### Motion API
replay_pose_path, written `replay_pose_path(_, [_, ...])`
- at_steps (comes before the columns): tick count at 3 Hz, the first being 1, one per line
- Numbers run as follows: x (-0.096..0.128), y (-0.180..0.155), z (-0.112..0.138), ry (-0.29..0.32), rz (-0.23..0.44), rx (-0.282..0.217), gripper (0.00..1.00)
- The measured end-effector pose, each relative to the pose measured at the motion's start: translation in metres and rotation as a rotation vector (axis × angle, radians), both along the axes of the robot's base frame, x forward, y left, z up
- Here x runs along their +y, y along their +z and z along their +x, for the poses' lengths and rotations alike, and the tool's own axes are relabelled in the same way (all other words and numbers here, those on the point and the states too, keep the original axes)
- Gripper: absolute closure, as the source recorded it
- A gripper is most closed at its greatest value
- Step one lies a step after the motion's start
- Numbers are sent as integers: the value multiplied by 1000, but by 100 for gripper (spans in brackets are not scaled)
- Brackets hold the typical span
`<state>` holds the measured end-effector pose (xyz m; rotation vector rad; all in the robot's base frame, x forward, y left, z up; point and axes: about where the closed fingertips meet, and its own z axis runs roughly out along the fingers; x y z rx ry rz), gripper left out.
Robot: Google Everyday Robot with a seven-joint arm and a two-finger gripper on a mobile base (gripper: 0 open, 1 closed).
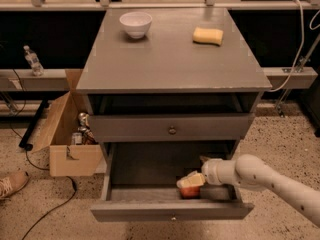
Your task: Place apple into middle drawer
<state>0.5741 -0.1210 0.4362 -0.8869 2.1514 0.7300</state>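
A speckled terrazzo floor runs under a matte grey wooden cabinet, square-edged and flat-topped, with a dark recess and a pale rail behind it. On the top, a round white bowl with a glossy glaze sits toward 11 o'clock, and a soft rectangular yellow sponge lies toward 1 o'clock, well apart from the bowl.

At 9 o'clock from the cabinet stands an open cardboard box, its flap raised, with shiny cans inside. A clear plastic bottle stands on the ledge farther back. A tan shoe and a thin black cable lie on the floor at 8 o'clock.

The upper drawer is shut flush, with 1 small round knob at its centre. Below it the middle drawer is pulled out, wide and shallow, its inside a darker smooth grey.

The smooth white tubular arm comes in from 4 o'clock and reaches over the drawer's right wall. Its gripper is inside the drawer, toward 5 o'clock of the drawer floor, close behind the front panel. It is open at the apple, with 1 pale cream finger laid across the fruit's top. The apple is round and red, showing just below that finger. I cannot tell whether it touches the drawer floor.
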Motion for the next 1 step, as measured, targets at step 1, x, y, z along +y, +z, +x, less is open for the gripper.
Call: replay_pose_path(1, [-56,45,-32,-67,-6,-8,0])
